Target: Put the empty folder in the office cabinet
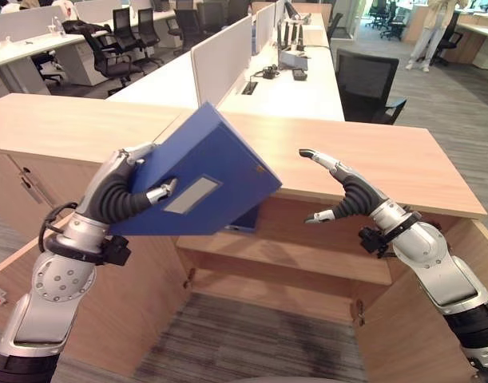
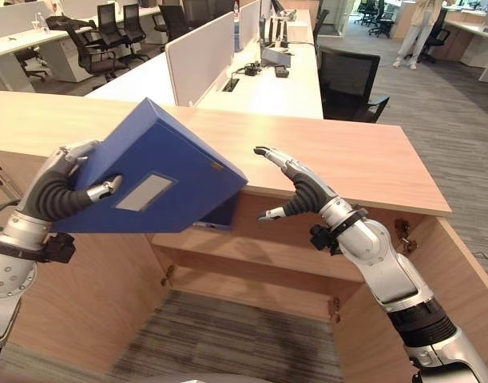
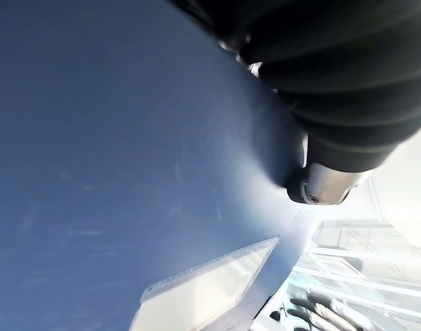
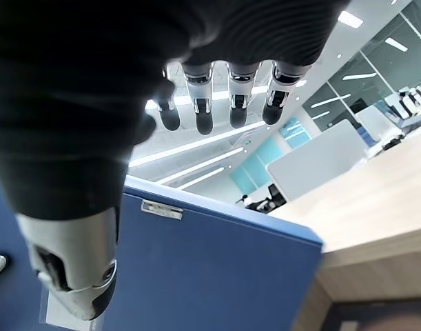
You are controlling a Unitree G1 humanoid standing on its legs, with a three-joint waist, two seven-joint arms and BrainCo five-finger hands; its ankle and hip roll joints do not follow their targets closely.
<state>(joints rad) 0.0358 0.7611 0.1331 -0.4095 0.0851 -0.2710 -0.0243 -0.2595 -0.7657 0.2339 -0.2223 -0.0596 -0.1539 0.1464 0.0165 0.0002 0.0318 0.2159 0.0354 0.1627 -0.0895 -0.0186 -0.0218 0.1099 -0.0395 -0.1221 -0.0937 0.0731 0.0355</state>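
A thick blue folder (image 1: 208,171) with a grey label on its front cover hangs tilted in front of the wooden office cabinet (image 1: 371,159), its lower corner at the cabinet's open compartment. My left hand (image 1: 120,195) is shut on the folder's left end, thumb on the front cover and fingers behind it; the folder's blue front cover and grey label (image 3: 127,179) show in the left wrist view. My right hand (image 1: 343,191) hovers open to the right of the folder, apart from it, fingers straight. The right wrist view shows the folder's blue cover (image 4: 217,269) beyond those fingers (image 4: 231,96).
The cabinet has an open front with a shelf (image 1: 291,255) inside and doors (image 1: 100,311) swung out on both sides. Behind it stand white desks (image 1: 291,88) with dividers and black office chairs (image 1: 367,84). A person (image 1: 431,32) stands far back right.
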